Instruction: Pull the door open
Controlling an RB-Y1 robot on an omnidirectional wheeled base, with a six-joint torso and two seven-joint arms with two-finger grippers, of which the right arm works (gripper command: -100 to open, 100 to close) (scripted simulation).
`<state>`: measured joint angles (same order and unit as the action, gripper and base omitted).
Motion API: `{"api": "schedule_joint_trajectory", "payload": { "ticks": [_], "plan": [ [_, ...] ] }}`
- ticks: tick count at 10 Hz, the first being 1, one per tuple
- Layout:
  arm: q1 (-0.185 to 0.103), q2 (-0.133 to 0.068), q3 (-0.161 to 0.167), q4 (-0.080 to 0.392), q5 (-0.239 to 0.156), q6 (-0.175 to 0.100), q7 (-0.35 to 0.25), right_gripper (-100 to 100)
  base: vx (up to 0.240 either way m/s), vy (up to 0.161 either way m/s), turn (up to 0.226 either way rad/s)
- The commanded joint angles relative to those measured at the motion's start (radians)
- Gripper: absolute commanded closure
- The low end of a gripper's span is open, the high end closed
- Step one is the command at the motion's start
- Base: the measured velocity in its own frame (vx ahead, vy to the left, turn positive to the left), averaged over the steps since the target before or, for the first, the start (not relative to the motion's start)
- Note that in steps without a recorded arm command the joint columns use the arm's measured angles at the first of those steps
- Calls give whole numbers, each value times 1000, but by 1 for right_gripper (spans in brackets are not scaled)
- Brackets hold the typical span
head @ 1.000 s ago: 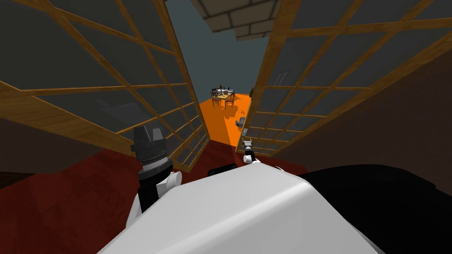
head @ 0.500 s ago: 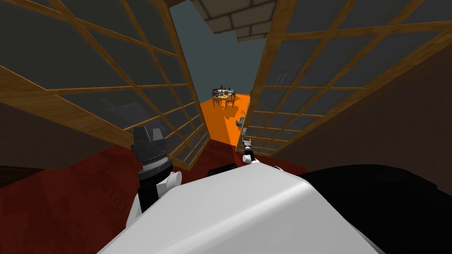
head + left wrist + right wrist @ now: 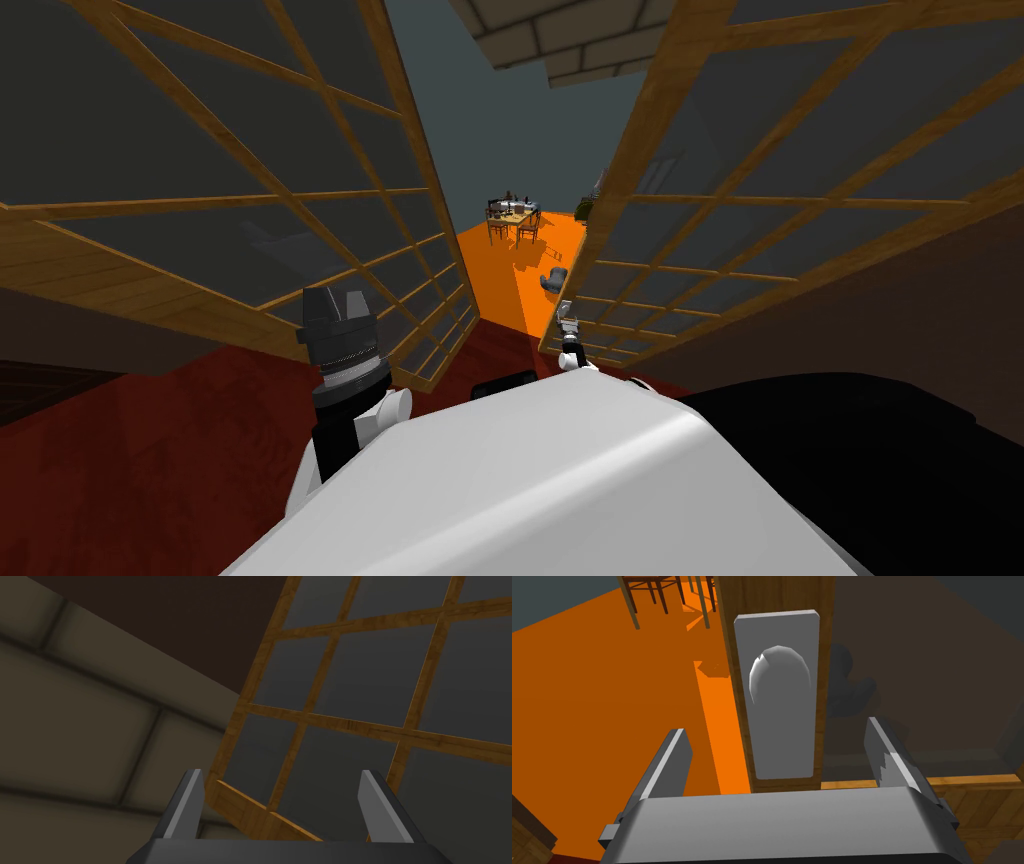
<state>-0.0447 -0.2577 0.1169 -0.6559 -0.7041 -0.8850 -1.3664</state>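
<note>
A double door of wooden bars and dark panes stands partly open in the head view, with the left leaf (image 3: 300,200) and right leaf (image 3: 760,200) splayed apart. My right gripper (image 3: 567,322) is at the right leaf's free edge. In the right wrist view a grey plate with a rounded knob (image 3: 779,681) sits on that wooden edge. My right gripper (image 3: 775,731) is open, and the knob lies just past its fingertips, not between them. My left gripper (image 3: 281,776) is raised beside the left leaf (image 3: 370,686), open and holding nothing.
Through the gap lies an orange floor (image 3: 500,270) with a wooden table and chairs (image 3: 512,218) far off. A grey rounded object stands on the floor beyond the right leaf. Dark red floor (image 3: 180,440) lies on my side. Chair legs (image 3: 657,591) stand beyond the knob.
The right leaf's free edge has swung rightward and the gap between the leaves is wider. My right gripper has moved slightly right with it. The left arm has stayed put.
</note>
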Motion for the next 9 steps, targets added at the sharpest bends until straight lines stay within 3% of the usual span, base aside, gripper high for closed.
{"api": "schedule_joint_trajectory", "payload": {
  "ticks": [1, 3, 5, 6, 9],
  "plan": [
    [17, -22, 0, 7, -3, -10, -30, -100, 165, 7, 93],
    [32, -52, -3, 15, -9, -18, -63, -100, 172, -17, 76],
    [40, -52, -5, -4, -10, -8, -54, -100, 77, -24, 17],
    [40, -52, -5, -4, -10, -8, -54, 100, 0, 0, 0],
    [40, -52, -5, -4, -10, -8, -54, 100, -11, 2, 1]
  ]
}}
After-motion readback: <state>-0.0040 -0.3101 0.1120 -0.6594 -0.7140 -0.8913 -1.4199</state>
